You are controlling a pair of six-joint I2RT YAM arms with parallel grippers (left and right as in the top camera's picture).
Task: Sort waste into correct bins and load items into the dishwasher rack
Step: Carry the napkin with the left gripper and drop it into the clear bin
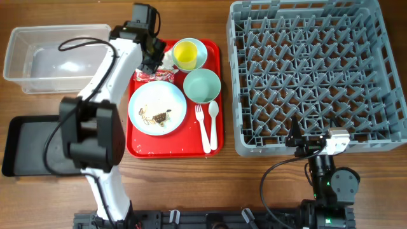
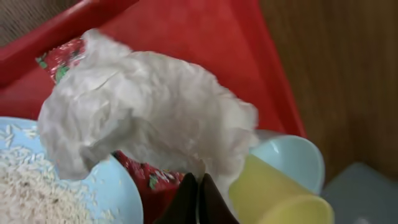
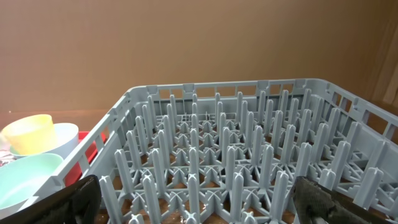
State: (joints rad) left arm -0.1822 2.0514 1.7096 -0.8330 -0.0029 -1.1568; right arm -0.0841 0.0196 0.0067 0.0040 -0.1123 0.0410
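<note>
My left gripper (image 2: 199, 194) is shut on a crumpled white napkin (image 2: 143, 112) at the back of the red serving tray (image 1: 175, 147), over the red snack wrapper (image 1: 152, 76). The pale blue plate (image 1: 157, 108) holds brown scraps and white crumbs. The yellow cup (image 1: 186, 54) sits in the light blue bowl (image 1: 202, 46). The mint-green bowl (image 1: 202, 84), white fork (image 1: 202, 124) and spoon (image 1: 213, 121) lie on the tray. The grey dishwasher rack (image 1: 311, 70) holds nothing. My right gripper (image 3: 199, 202) is open and empty at the rack's near edge.
The clear tub (image 1: 51, 51) stands at the back left and the black tray (image 1: 32, 143) at the front left, both with nothing in them. The left arm reaches across between them and the red tray. Bare wood shows along the front.
</note>
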